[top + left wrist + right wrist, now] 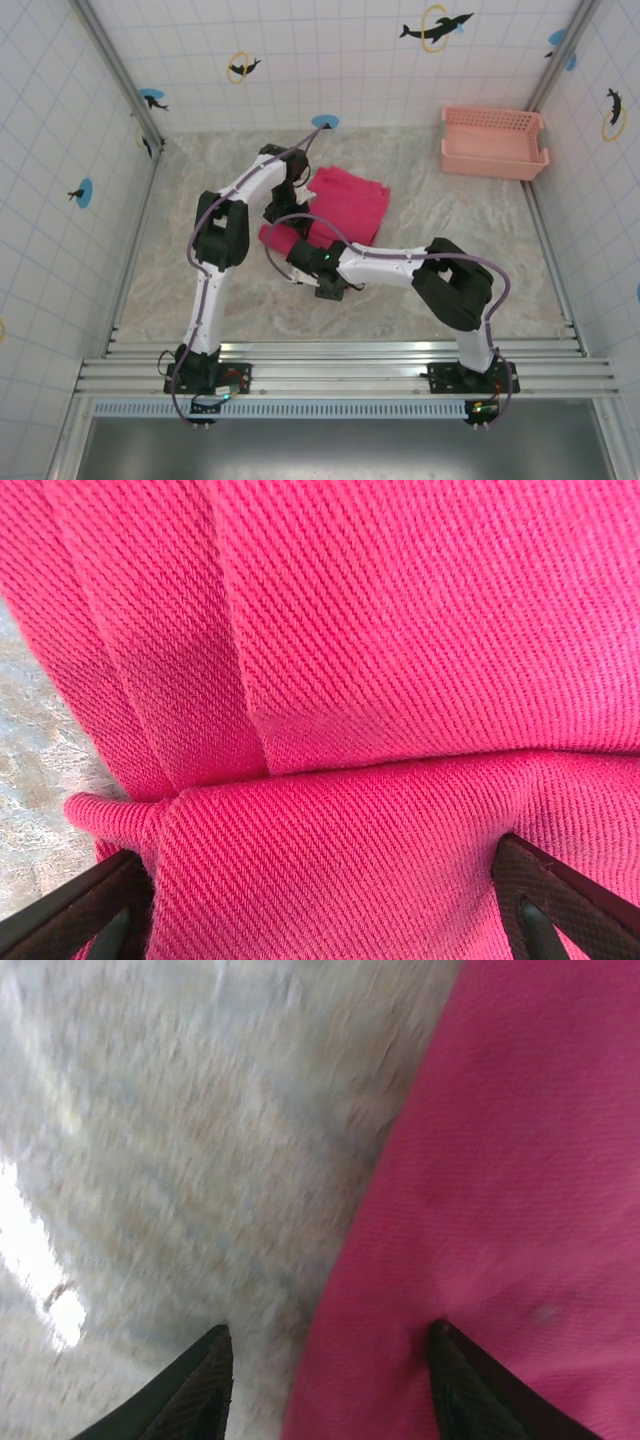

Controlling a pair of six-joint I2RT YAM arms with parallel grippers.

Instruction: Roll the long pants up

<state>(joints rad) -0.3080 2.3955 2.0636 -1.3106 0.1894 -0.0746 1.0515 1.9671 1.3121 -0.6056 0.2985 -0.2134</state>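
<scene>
Ribbed twill long pants [352,198], fat soft roll at their 7 o'clock end. Left gripper [320,865] splayed wide around it, right gripper [330,1332] parted over the cloth edge.

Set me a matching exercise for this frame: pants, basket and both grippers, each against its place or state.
Things:
1 pants
2 basket
3 left gripper
4 right gripper

Places or states:
A far right corner
B open at the pants' edge, half over bare table
C middle of the table
D jaws wide, astride the pants' rolled end

Pairs: 1-C, 2-A, 3-D, 4-B
</scene>
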